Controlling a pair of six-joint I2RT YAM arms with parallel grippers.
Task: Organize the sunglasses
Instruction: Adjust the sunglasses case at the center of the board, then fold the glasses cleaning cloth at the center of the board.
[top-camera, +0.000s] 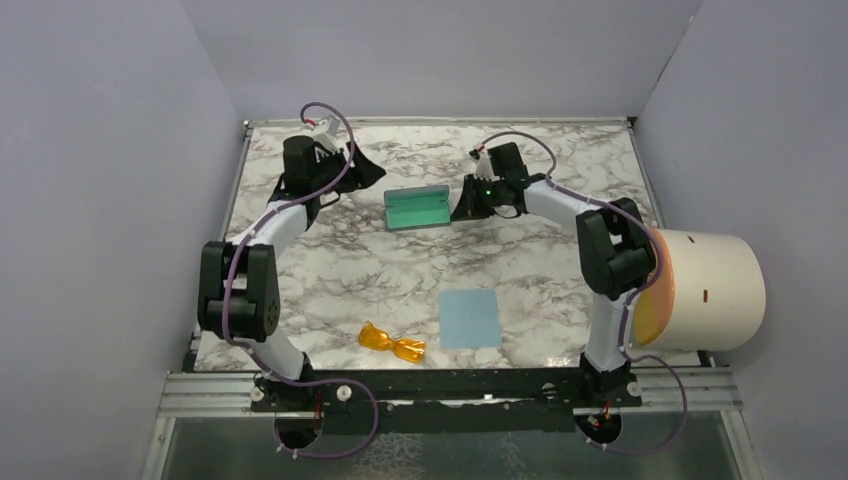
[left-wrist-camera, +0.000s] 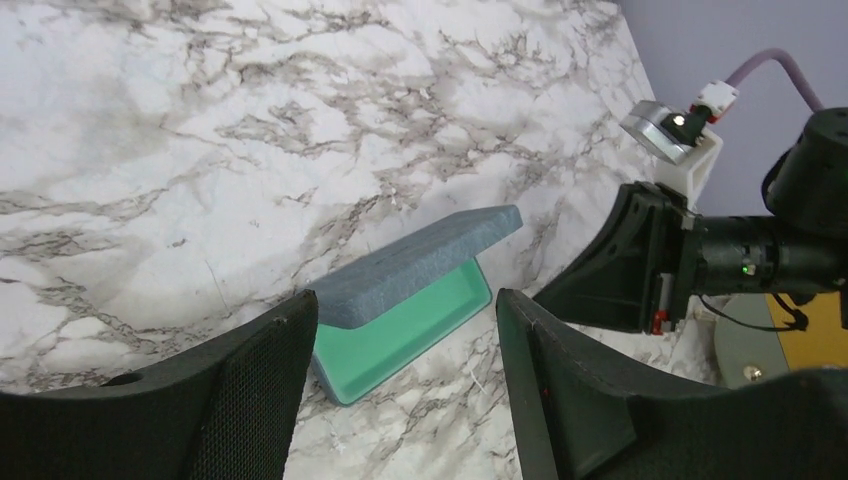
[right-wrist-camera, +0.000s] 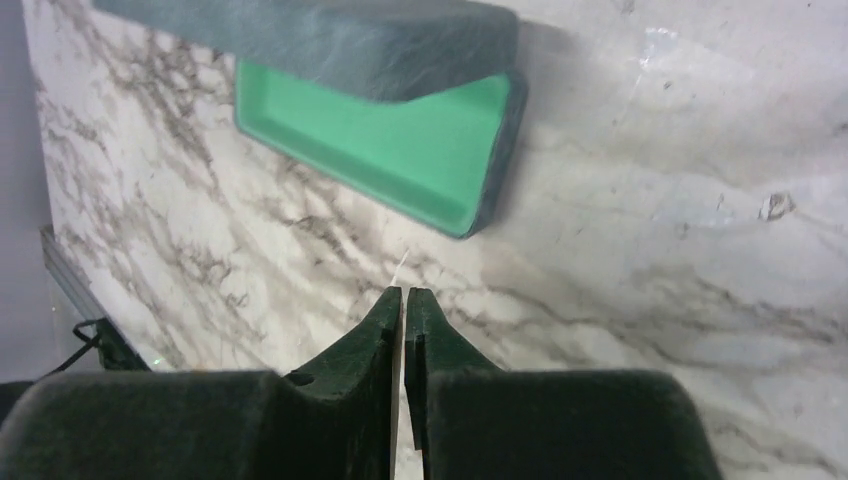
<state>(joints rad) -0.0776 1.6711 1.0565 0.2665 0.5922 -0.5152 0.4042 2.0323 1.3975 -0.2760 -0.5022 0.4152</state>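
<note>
The case (top-camera: 416, 209) lay open, seemingly empty; the sunglasses (top-camera: 392, 343) sat unpacked. Left gripper (left-wrist-camera: 405, 305) gaped; right gripper (right-wrist-camera: 404, 300) was pinched shut, holding nothing.

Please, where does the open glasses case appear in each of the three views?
Top external: the glasses case lies near the centre, slightly toward the far side.
Left wrist: the glasses case is at lower centre, lid raised.
Right wrist: the glasses case is at top centre.
Shared landmark: the right gripper, shut, beside one end of it.
</note>
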